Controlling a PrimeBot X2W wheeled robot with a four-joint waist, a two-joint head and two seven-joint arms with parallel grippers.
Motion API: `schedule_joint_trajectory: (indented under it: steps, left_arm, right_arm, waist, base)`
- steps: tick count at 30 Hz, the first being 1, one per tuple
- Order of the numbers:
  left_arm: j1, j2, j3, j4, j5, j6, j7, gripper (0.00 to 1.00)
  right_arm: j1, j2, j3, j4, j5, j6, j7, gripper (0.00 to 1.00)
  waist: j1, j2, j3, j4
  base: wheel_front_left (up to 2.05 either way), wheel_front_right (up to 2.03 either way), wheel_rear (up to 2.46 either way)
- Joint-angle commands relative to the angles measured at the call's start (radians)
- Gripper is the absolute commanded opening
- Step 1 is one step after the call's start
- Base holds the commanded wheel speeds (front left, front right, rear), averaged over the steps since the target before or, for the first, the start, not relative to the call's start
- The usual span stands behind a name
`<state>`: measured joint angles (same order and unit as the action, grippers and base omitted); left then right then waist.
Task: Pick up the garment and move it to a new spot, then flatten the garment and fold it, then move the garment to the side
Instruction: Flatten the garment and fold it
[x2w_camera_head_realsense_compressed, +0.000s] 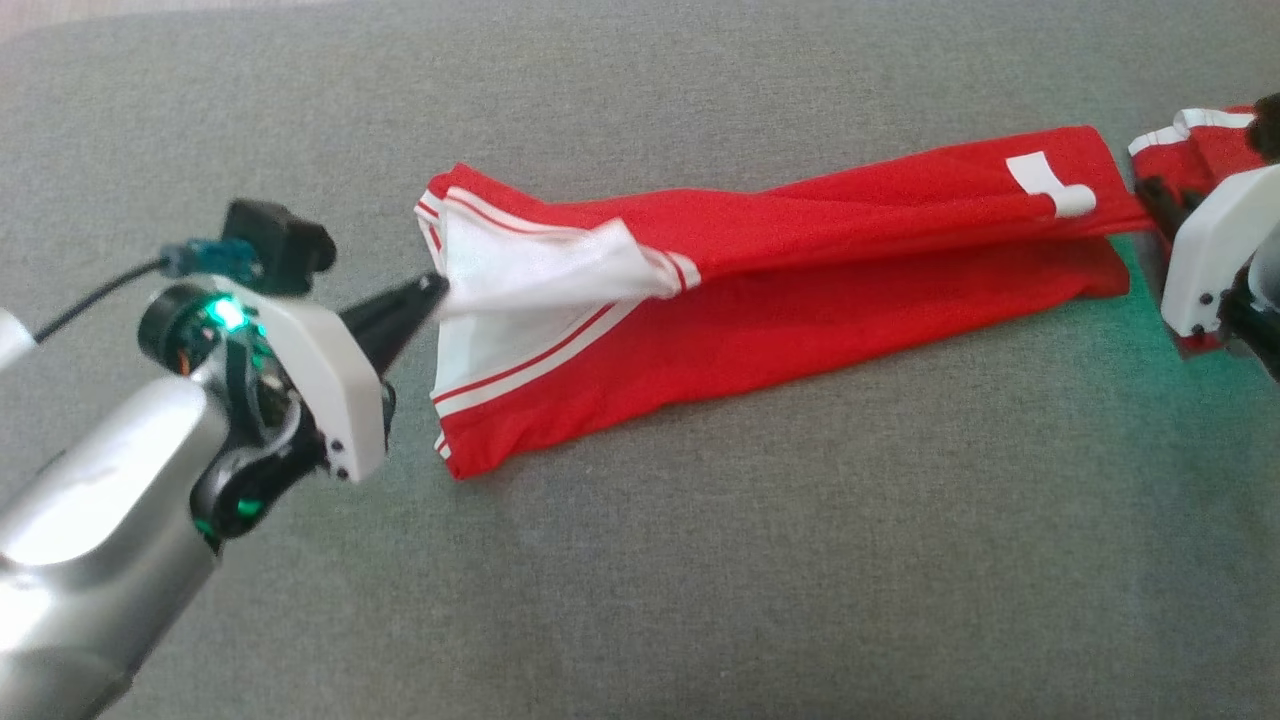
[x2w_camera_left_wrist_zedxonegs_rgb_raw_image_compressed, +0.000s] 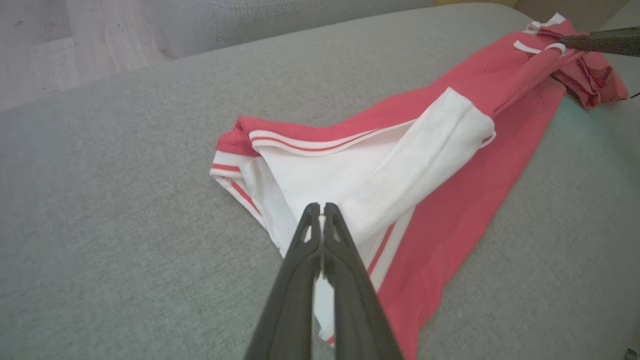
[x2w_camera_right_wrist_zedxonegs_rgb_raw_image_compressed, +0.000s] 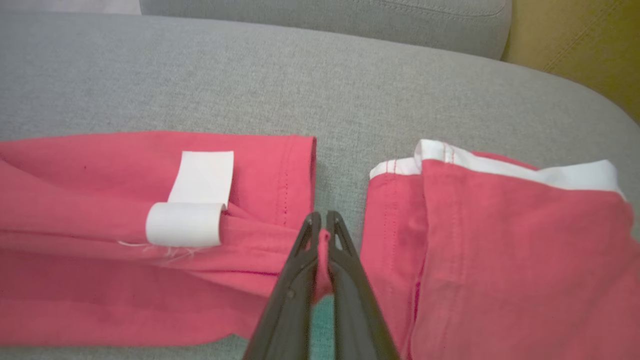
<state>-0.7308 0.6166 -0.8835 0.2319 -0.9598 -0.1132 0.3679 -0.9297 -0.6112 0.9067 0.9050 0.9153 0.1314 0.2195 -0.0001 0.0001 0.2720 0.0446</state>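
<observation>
Silver left forearm, white screw-fastened wrist shell, glowing green light, thin black cable, long dark tapered fingers.

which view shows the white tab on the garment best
Right wrist view: the white tab is close and sharp there, folded over itself on the garment beside the hem. The head view has it small at the far right; in the left wrist view it is a thin distant strip.
</observation>
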Motion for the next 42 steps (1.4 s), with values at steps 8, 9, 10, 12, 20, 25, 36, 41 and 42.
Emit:
schedule_joint_trajectory:
  steps: [8, 9, 10, 12, 20, 25, 36, 41, 42]
  left_arm:
    - [0.004, 0.085, 0.014, -0.099, -0.032, 0.009, 0.081, 0.0]
    - [0.007, 0.086, 0.009, -0.105, -0.032, 0.01, 0.086, 0.0]
    - [0.009, 0.085, 0.005, -0.109, -0.031, 0.013, 0.091, 0.0]
    - [0.012, 0.081, -0.004, -0.114, -0.026, 0.016, 0.097, 0.03]
    - [0.005, 0.037, 0.04, -0.094, -0.003, 0.064, -0.016, 1.0]
    - [-0.008, -0.01, 0.121, -0.06, 0.018, 0.125, -0.185, 1.0]
    - [0.024, -0.124, 0.266, 0.036, 0.101, 0.245, -0.599, 1.0]
    - [0.116, -0.179, 0.351, 0.034, 0.135, 0.281, -0.628, 1.0]
    - [0.139, -0.191, 0.375, 0.026, 0.157, 0.286, -0.629, 1.0]
  right_arm:
    - [0.014, -0.045, 0.065, -0.03, 0.023, -0.001, 0.047, 0.0]
    - [0.013, -0.048, 0.072, -0.031, 0.025, -0.001, 0.051, 0.0]
    - [0.012, -0.05, 0.079, -0.032, 0.026, -0.001, 0.054, 0.0]
    - [0.011, -0.049, 0.09, -0.029, 0.03, -0.001, 0.059, 0.0]
    - [-0.019, -0.028, 0.055, -0.009, 0.089, -0.001, -0.008, 1.0]
    - [-0.041, 0.005, -0.019, -0.01, 0.138, -0.001, -0.136, 1.0]
    - [-0.016, 0.111, -0.153, -0.084, 0.073, -0.001, -0.477, 1.0]
    - [0.085, 0.183, -0.367, -0.177, -0.114, -0.001, -0.481, 1.0]
    - [0.123, 0.207, -0.412, -0.195, -0.153, -0.001, -0.481, 1.0]
  waist:
    - [0.0001, -0.0001, 0.006, -0.003]
    - [0.0001, -0.0001, 0.007, -0.003]
    - [0.0001, -0.0001, 0.008, -0.004]
    - [0.0001, -0.0001, 0.008, -0.006]
    - [0.0001, -0.0001, -0.009, -0.026]
    - [0.0001, -0.0001, -0.028, -0.037]
    - [0.0001, -0.0001, -0.088, -0.048]
    - [0.0001, -0.0001, -0.109, -0.049]
    - [0.0001, -0.0001, -0.114, -0.049]
  base:
    - [0.0, 0.0, 0.0]
    - [0.0, 0.0, 0.0]
    - [0.0, 0.0, 0.0]
    - [0.0, 0.0, 0.0]
    - [0.0, 0.0, 0.0]
    - [0.0, 0.0, 0.0]
    - [0.0, 0.0, 0.0]
    - [0.0, 0.0, 0.0]
    - [0.0, 0.0, 0.0]
